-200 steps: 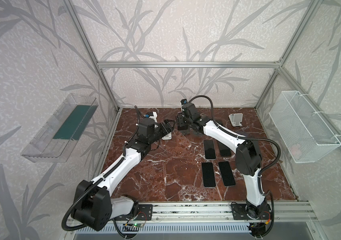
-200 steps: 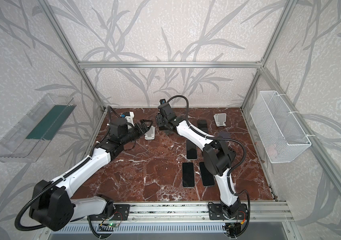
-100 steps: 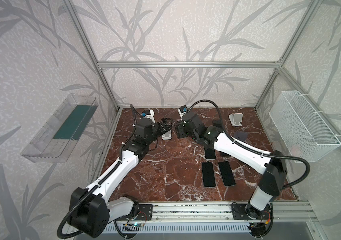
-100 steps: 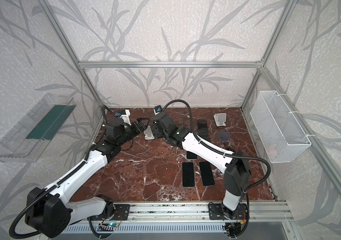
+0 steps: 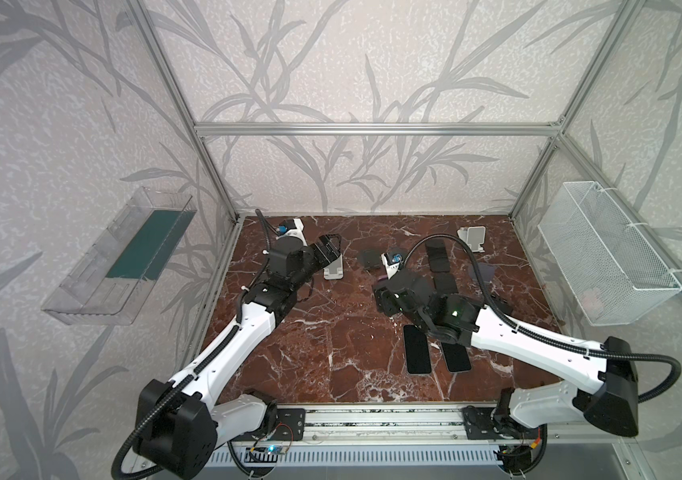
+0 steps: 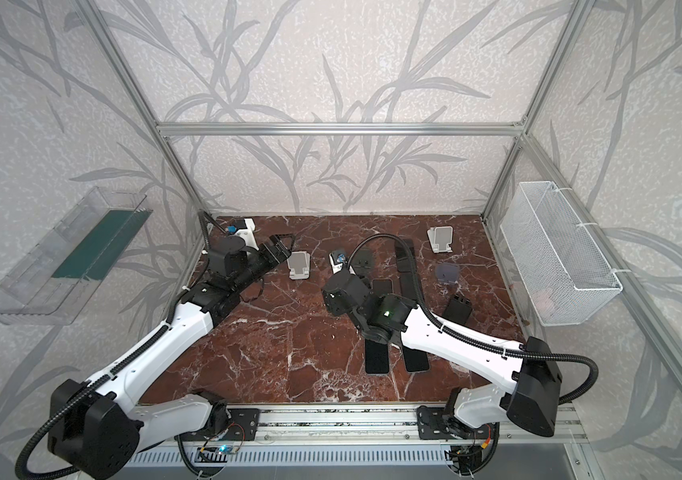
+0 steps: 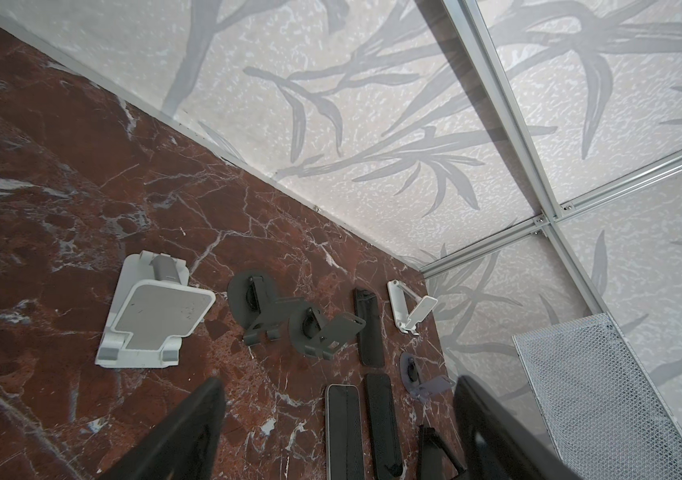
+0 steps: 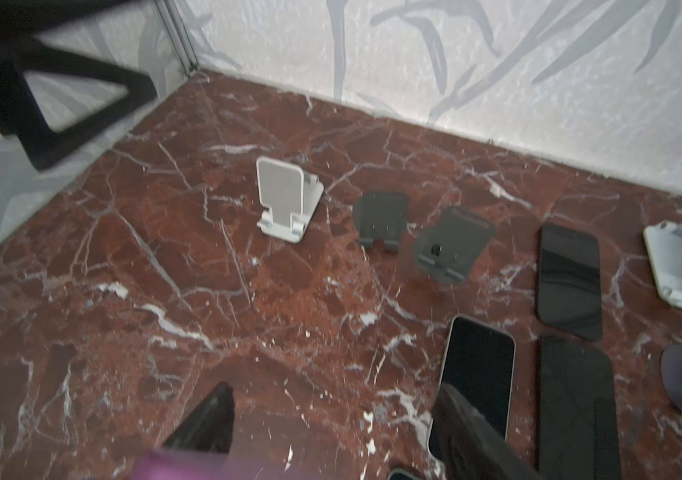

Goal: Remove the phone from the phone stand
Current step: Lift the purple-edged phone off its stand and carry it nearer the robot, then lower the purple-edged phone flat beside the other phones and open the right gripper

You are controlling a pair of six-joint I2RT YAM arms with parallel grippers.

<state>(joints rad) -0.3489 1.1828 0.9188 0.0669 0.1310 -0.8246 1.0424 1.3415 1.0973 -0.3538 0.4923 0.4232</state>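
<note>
The white phone stand [image 5: 333,268] [image 6: 300,266] stands at the back left of the marble floor with nothing on it, also in the left wrist view [image 7: 152,316] and the right wrist view [image 8: 285,199]. My left gripper [image 5: 329,249] [image 7: 338,382] hovers just beside it, open, with only floor between its fingers. My right gripper [image 5: 383,291] [image 8: 335,390] hangs over the middle of the floor, well apart from the stand. A purple phone [image 8: 206,467] shows as a blurred edge close to its jaws, and the gripper is shut on it.
Several dark phones lie flat mid-floor [image 5: 416,349] [image 5: 455,357] [image 8: 567,278]. Two dark grey stands [image 8: 381,216] [image 8: 451,245] and another white stand [image 5: 472,239] sit along the back. A wire basket [image 5: 605,257] hangs on the right wall, a clear shelf [image 5: 123,257] on the left.
My right gripper has drawn away from the white stand toward the middle, carrying the phone, and the stand is now bare. My left gripper's jaws have widened beside the stand.
</note>
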